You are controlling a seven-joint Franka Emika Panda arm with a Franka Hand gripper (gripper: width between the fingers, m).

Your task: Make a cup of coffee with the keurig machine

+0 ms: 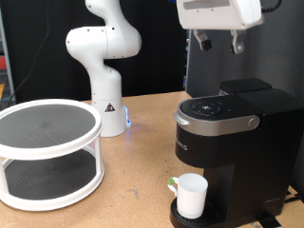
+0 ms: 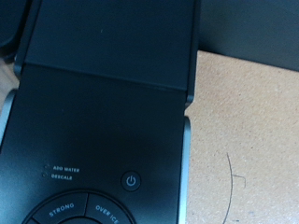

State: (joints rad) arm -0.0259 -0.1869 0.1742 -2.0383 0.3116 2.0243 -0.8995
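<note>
The keurig machine (image 1: pixel 228 142) is a tall black box with a grey-silver lid handle, standing on the wooden table at the exterior view's right, with its lid down. The white cup (image 1: pixel 192 196) stands on the machine's drip tray, under the spout. My gripper (image 1: pixel 220 43) hangs well above the rear of the machine at the exterior view's top, with its two dark fingers apart and nothing between them. The wrist view looks straight down on the machine's black top (image 2: pixel 103 112), showing its power button (image 2: pixel 131 180) and brew buttons. My fingers do not show in that view.
A white two-tier round rack (image 1: pixel 47 152) with dark mesh shelves stands at the exterior view's left. The white robot arm base (image 1: pixel 106 95) stands behind it near the middle. Bare wooden table (image 2: pixel 248 140) lies beside the machine. A black backdrop is behind.
</note>
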